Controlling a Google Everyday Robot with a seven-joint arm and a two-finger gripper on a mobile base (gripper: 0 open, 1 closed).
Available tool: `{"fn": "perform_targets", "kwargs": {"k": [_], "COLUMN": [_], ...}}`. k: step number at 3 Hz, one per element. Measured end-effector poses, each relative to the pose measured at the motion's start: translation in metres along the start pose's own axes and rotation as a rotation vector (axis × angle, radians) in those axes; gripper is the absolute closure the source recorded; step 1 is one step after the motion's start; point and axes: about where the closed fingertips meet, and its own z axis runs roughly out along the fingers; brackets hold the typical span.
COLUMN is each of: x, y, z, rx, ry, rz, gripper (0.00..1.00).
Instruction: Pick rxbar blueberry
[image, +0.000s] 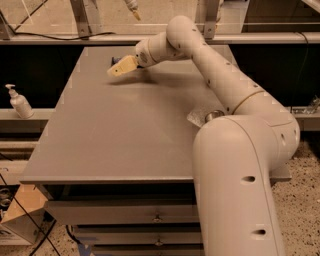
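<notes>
My gripper (121, 66), with tan fingertips, reaches over the far left part of the grey table (125, 135), low above its top. A small dark navy object (114, 60), which looks like the rxbar blueberry, peeks out just behind the gripper and touches or nearly touches it. Most of it is hidden by the gripper. The bar is not held.
A silver drink can (215, 115) and a crinkled pale wrapper (196, 119) lie at the table's right side, next to my arm's big white link (235, 190). A soap dispenser (20, 102) stands on a ledge to the left. Drawers sit under the table front.
</notes>
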Motion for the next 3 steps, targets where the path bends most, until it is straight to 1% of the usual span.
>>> {"fn": "perform_targets", "kwargs": {"k": [1,3], "x": [0.006,0.017], "y": [-0.004,-0.007], "z": [0.004,0.005], "rx": [-0.003,-0.009], "ry": [0.014,0.042], "rz": [0.014,0.035], "gripper": [0.16,0.63]}}
